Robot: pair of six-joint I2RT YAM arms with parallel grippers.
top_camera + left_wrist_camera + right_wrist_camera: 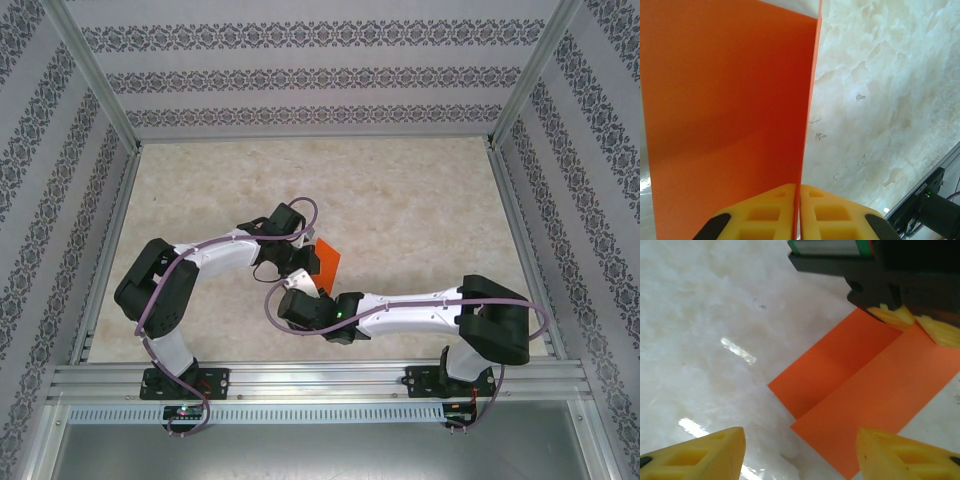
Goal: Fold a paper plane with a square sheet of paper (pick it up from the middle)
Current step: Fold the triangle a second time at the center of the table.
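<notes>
The square sheet of paper (328,264) is bright orange and folded into two overlapping panels, near the table's middle front. My left gripper (303,262) is shut on it. In the left wrist view the paper (730,100) runs edge-on into the slit between the yellow pads of the left gripper (799,200), with one panel spreading out to the left. In the right wrist view both panels of the paper (865,385) hang just above the tabletop, pinched at their far end by the left gripper's yellow fingers (900,317). My right gripper (800,452) stands open just short of the paper's near corner, holding nothing.
The tabletop (400,200) is pale marble pattern, fenced by aluminium rails (320,378) and patterned walls. The two wrists are close together near the front middle. Part of the right arm's black body (930,212) sits close to the left gripper.
</notes>
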